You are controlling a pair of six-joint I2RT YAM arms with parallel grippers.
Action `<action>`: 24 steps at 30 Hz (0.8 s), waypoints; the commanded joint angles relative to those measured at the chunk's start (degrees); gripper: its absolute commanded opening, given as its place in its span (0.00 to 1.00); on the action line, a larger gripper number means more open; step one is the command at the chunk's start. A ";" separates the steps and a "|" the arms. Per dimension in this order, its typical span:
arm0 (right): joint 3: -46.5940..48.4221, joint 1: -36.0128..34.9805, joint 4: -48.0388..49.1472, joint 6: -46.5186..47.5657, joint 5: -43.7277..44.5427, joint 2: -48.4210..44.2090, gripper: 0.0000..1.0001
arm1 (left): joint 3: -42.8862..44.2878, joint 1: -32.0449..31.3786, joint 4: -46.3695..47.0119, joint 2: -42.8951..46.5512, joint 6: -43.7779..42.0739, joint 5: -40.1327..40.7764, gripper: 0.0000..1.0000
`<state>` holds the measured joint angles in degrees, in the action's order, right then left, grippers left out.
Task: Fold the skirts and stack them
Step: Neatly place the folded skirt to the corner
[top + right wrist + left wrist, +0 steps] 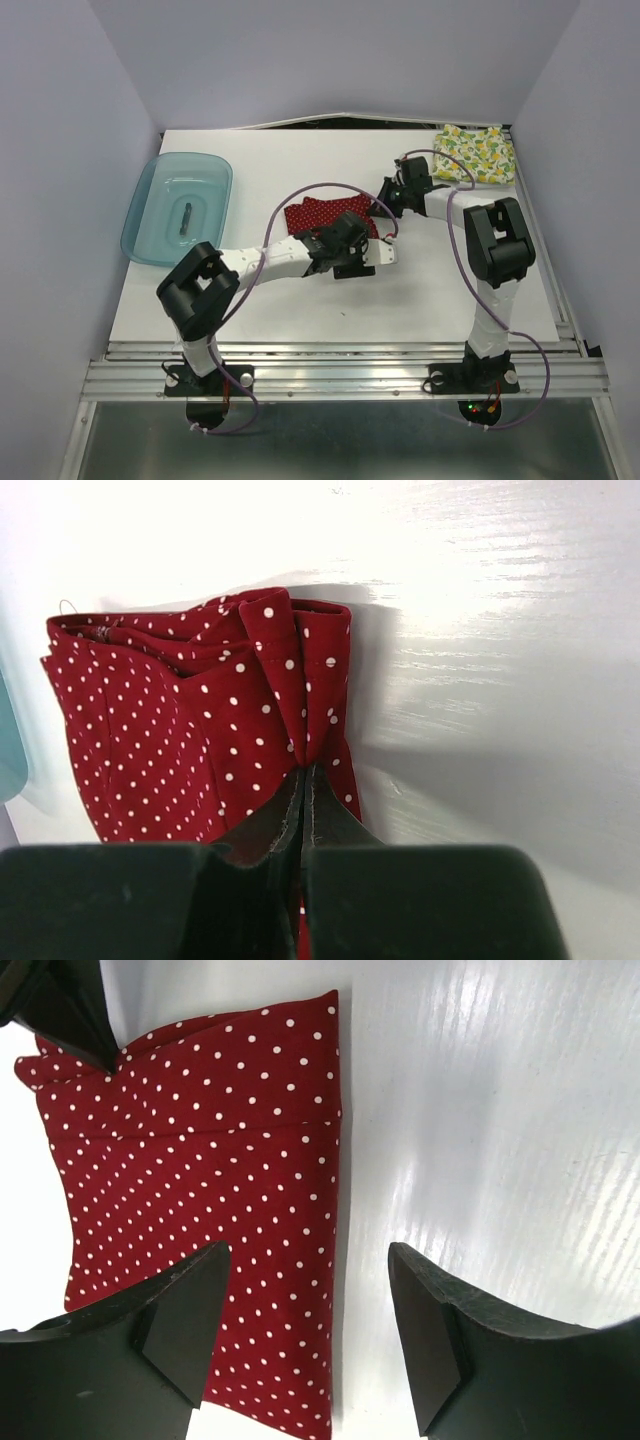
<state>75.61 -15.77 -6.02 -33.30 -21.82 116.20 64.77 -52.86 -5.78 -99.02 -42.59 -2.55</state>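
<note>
Black fingers of our left gripper [308, 1255] stand wide apart, holding nothing. In the left wrist view one finger is over the dark red skirt [200, 1180] and the other is over the bare white table [500, 1140], so the straight side edge of the cloth runs between them, away from the camera. We cannot tell if the tips touch the cloth.

A little farther, in the middle of the table, the red skirt lies partly folded, with its long side across the table. On its right side our right gripper [303, 775] is closed tightly on a pinched fold of the same cloth, which stands up in pleats above the tips.

We judge that the next fold turns on this edge: the left gripper is the free one and sits just over it, so it should close there.

At the far right corner the cream fruit-print skirt [475, 152] lies folded, well apart, waiting as the base of the stack.
</note>
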 commanded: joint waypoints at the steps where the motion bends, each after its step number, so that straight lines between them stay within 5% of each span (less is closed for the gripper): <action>1: 2.78 -0.14 -0.04 -0.89 -0.76 1.31 0.01 | -0.70 -0.75 4.54 -1.25 -4.25 4.11 0.75; 14: 3.22 -0.14 -0.92 -1.07 -1.55 2.01 0.05 | -0.44 -1.28 8.86 -8.02 -6.81 6.42 0.50; 17: 3.49 -0.14 -1.18 -1.07 -1.82 2.10 0.11 | -0.44 -1.11 8.59 -8.38 -6.37 5.27 0.37; 21: 3.49 -0.14 -1.45 -0.98 -1.64 1.66 0.42 | 0.61 0.38 5.96 -8.47 -4.53 2.20 0.18; 22: 3.49 -0.14 -1.45 -0.98 -1.56 1.31 0.59 | 0.79 0.83 5.87 -8.38 -4.09 0.28 0.14; 23: 3.23 -0.14 -1.36 -0.89 -1.21 0.44 0.67 | 1.32 1.35 5.26 -8.12 -3.56 -1.57 0.02; 24: 3.14 0.47 -1.45 -0.80 -1.03 -0.09 0.75 | 1.49 1.97 4.47 -7.77 -2.68 -2.54 0.00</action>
<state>77.36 -15.66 -6.57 -34.61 -23.66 118.13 64.51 -52.42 0.51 -108.18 -47.77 0.32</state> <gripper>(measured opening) 0.658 0.054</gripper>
